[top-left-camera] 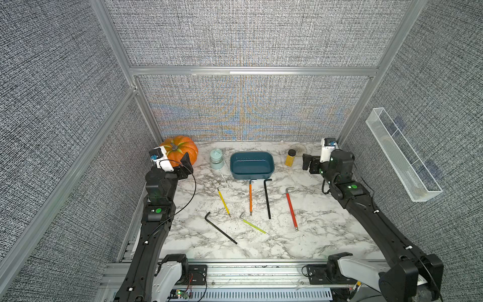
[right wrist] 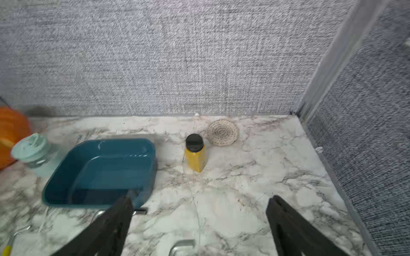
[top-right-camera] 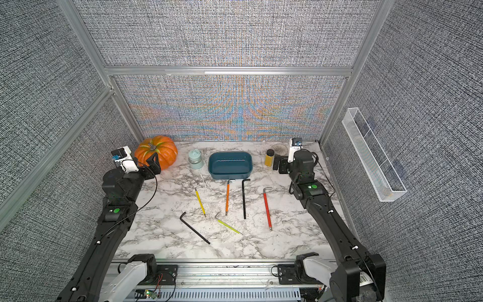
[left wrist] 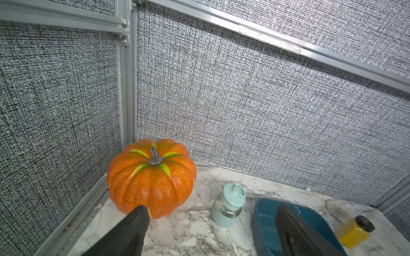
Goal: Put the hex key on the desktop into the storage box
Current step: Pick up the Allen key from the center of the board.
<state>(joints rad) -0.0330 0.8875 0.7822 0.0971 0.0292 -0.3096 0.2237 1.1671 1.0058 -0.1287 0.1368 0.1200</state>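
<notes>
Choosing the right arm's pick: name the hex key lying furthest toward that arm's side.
The red hex key: the only red one, and it lies further to the robot's right than the other five.

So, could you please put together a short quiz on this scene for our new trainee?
1. How many hex keys lie on the desktop?
2. True or false: the storage box already holds a hex key.
3. The right gripper is: A) open and empty; B) shut on a hex key; C) shut on the rim of the storage box.
Key: 1. Six. 2. False, the box is empty. 3. A.
</notes>
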